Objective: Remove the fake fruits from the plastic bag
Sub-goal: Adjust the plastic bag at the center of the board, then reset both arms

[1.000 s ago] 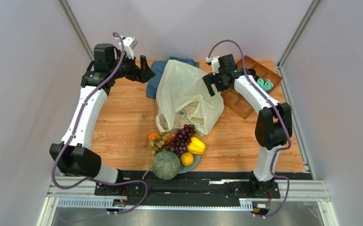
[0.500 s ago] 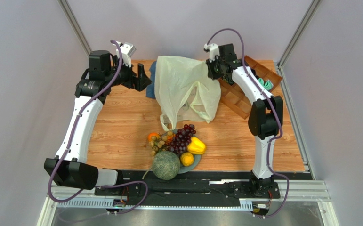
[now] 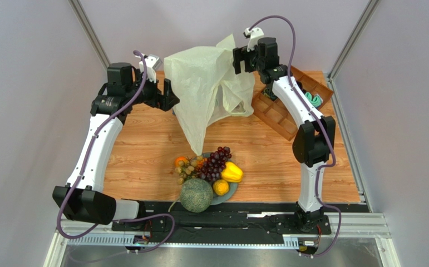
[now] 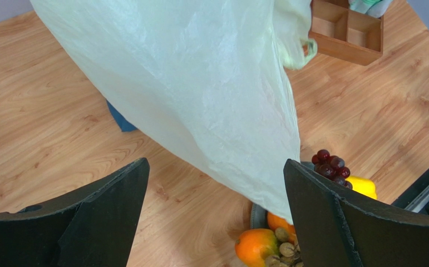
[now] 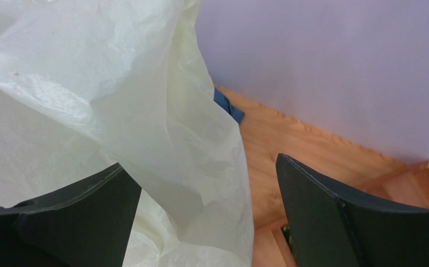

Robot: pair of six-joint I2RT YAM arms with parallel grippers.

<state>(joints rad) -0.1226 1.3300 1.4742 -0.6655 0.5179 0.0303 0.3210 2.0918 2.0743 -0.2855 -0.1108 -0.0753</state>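
The pale yellow-green plastic bag hangs in the air above the back of the table, with its lower tip over the fruit pile. My right gripper is high at the bag's top right. In the right wrist view its jaws stand wide apart, and the bag film lies between them and over the left finger. My left gripper is open beside the bag's left edge and holds nothing. The fruits lie on a grey plate at the front: melon, grapes, yellow piece, oranges, tan nuts.
A wooden compartment tray holding teal socks stands at the back right. A blue cloth lies on the table behind the bag. Grey walls close in on three sides.
My right gripper has risen and moved back and left, and the bag has come up off the table with it. My left gripper has shifted slightly towards the front.
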